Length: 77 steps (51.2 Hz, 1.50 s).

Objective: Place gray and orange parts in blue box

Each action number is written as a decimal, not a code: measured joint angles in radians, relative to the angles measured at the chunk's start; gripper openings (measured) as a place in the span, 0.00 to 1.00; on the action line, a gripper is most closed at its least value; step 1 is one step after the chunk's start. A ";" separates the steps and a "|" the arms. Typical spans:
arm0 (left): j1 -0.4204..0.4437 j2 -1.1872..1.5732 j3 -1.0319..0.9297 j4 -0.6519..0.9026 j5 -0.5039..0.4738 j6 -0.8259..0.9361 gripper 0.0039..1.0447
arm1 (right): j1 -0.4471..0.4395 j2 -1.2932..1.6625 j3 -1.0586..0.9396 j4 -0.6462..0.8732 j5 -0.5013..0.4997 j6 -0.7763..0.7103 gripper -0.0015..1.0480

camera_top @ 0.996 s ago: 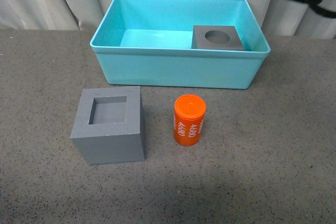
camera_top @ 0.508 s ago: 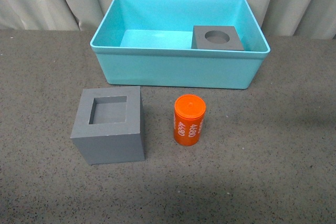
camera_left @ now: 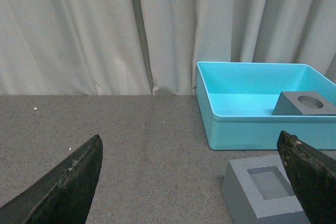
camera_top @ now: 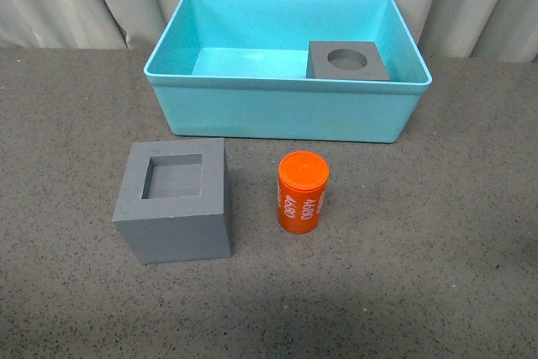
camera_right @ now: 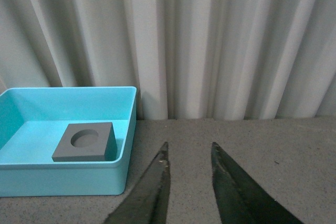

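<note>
While away from box [camera_left: 241, 135], L gripper [camera_left: 189, 137] wide, R gripper [camera_right: 189, 145] narrow-gapped.

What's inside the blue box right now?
One gray cube with a round recess sits inside the blue box, toward its right side; the rest of the floor that shows is bare. The near wall hides the cube's base and the floor just behind it.

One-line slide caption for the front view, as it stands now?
Round-recess gray cube sits inside the blue box; square-recess gray cube and orange cylinder stand on the table in front.
</note>
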 joint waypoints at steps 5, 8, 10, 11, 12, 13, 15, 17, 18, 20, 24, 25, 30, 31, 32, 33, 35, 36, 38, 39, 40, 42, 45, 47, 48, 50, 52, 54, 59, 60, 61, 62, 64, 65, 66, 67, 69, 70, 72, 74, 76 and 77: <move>0.000 0.000 0.000 0.000 0.000 0.000 0.94 | -0.023 -0.067 -0.035 -0.031 -0.022 0.000 0.02; 0.000 0.000 0.000 0.000 0.000 0.000 0.94 | -0.034 -0.100 -0.051 -0.051 -0.035 -0.003 0.01; 0.000 0.000 0.000 0.000 0.000 0.000 0.94 | -0.056 -0.119 -0.059 -0.063 -0.072 -0.002 0.01; 0.000 0.000 0.000 0.000 0.000 0.000 0.94 | -0.074 -0.130 -0.064 -0.069 -0.098 -0.003 0.01; 0.000 0.000 0.000 0.000 0.000 0.000 0.94 | -0.088 -0.142 -0.069 -0.076 -0.109 -0.003 0.01; 0.000 0.000 0.000 0.000 0.000 0.000 0.94 | -0.098 -0.153 -0.072 -0.083 -0.113 -0.003 0.01; 0.000 0.000 0.000 0.000 0.000 0.000 0.94 | -0.110 -0.170 -0.077 -0.094 -0.114 -0.003 0.01; 0.000 0.000 0.000 0.000 -0.001 0.000 0.94 | -0.119 -0.192 -0.083 -0.109 -0.112 -0.002 0.01; 0.000 0.000 0.000 0.000 0.000 0.000 0.94 | -0.121 -0.203 -0.086 -0.116 -0.113 -0.002 0.01; 0.000 0.000 0.000 0.000 0.000 0.000 0.94 | -0.121 -0.231 -0.094 -0.135 -0.117 -0.002 0.01; 0.000 0.000 0.000 0.000 0.000 0.000 0.94 | -0.121 -0.283 -0.111 -0.172 -0.119 -0.002 0.01; 0.000 0.000 0.000 0.000 0.000 0.000 0.94 | -0.121 -0.283 -0.119 -0.160 -0.119 -0.002 0.01; 0.000 0.000 0.000 0.000 0.000 0.000 0.94 | -0.121 -0.315 -0.149 -0.162 -0.119 -0.003 0.01; 0.000 0.000 0.000 0.000 0.000 0.000 0.94 | -0.121 -0.321 -0.149 -0.172 -0.119 -0.003 0.01; 0.000 0.000 0.000 0.000 0.000 0.000 0.94 | -0.121 -0.331 -0.149 -0.179 -0.119 -0.003 0.01; 0.000 0.000 0.000 0.000 0.000 0.000 0.94 | -0.121 -0.336 -0.149 -0.184 -0.119 -0.003 0.01; 0.000 0.000 0.000 0.000 0.000 0.000 0.94 | -0.121 -0.360 -0.149 -0.205 -0.119 -0.003 0.01; 0.000 0.000 0.000 0.000 0.000 0.000 0.94 | -0.121 -0.373 -0.149 -0.216 -0.119 -0.003 0.01; 0.000 0.000 0.000 0.000 0.000 0.000 0.94 | -0.121 -0.391 -0.149 -0.231 -0.119 -0.003 0.01; 0.000 0.000 0.000 0.000 0.000 0.000 0.94 | -0.121 -0.402 -0.149 -0.241 -0.119 -0.003 0.01; 0.000 0.000 0.000 0.000 0.000 0.000 0.94 | -0.121 -0.408 -0.149 -0.247 -0.119 -0.003 0.01; 0.000 0.000 0.000 0.000 0.000 0.000 0.94 | -0.121 -0.430 -0.149 -0.267 -0.119 -0.003 0.01; 0.000 0.000 0.000 0.000 0.000 0.000 0.94 | -0.121 -0.455 -0.149 -0.290 -0.119 -0.003 0.01; 0.000 0.000 0.000 0.000 0.000 0.000 0.94 | -0.121 -0.469 -0.149 -0.304 -0.119 -0.003 0.01; 0.000 0.000 0.000 0.000 0.000 0.000 0.94 | -0.121 -0.478 -0.149 -0.314 -0.119 -0.003 0.01; 0.000 0.000 0.000 0.000 0.000 0.000 0.94 | -0.121 -0.491 -0.149 -0.327 -0.119 -0.003 0.01; 0.000 0.000 0.000 0.000 0.000 0.000 0.94 | -0.122 -0.504 -0.149 -0.340 -0.119 -0.003 0.01; 0.000 0.000 0.000 0.000 0.000 0.000 0.94 | -0.121 -0.521 -0.149 -0.357 -0.119 -0.003 0.01; 0.000 0.000 0.000 0.000 0.000 0.000 0.94 | -0.122 -0.555 -0.149 -0.388 -0.119 -0.003 0.01; 0.000 0.000 0.000 0.000 0.000 0.000 0.94 | -0.121 -0.562 -0.149 -0.395 -0.119 -0.003 0.01; 0.000 0.000 0.000 0.000 0.000 0.000 0.94 | -0.121 -0.573 -0.149 -0.406 -0.119 -0.003 0.01; 0.000 0.000 0.000 0.000 0.000 0.000 0.94 | -0.121 -0.580 -0.149 -0.414 -0.119 -0.003 0.01; 0.000 0.000 0.000 0.000 0.000 0.000 0.94 | -0.121 -0.597 -0.149 -0.431 -0.120 -0.003 0.01; 0.000 0.000 0.000 0.000 0.000 0.000 0.94 | -0.121 -0.607 -0.149 -0.440 -0.120 -0.003 0.01; 0.000 0.000 0.000 0.000 0.000 0.000 0.94 | -0.121 -0.614 -0.149 -0.446 -0.120 -0.003 0.01; 0.000 0.000 0.000 0.000 0.000 0.000 0.94 | -0.121 -0.617 -0.149 -0.450 -0.120 -0.003 0.01; 0.000 0.000 0.000 0.000 0.000 0.000 0.94 | -0.121 -0.628 -0.149 -0.461 -0.120 -0.004 0.01; 0.000 0.000 0.000 0.000 0.000 0.000 0.94 | -0.121 -0.629 -0.149 -0.462 -0.120 -0.004 0.03; 0.000 0.000 0.000 0.000 0.000 0.000 0.94 | -0.121 -0.635 -0.149 -0.464 -0.120 -0.003 0.12; 0.000 0.000 0.000 0.000 -0.001 0.000 0.94 | -0.121 -0.636 -0.149 -0.465 -0.120 -0.003 0.19; -0.014 0.017 0.010 -0.030 -0.045 -0.014 0.94 | -0.121 -0.636 -0.149 -0.465 -0.120 -0.003 0.24; -0.028 0.042 0.026 -0.068 -0.093 -0.031 0.94 | -0.121 -0.636 -0.149 -0.465 -0.120 -0.004 0.28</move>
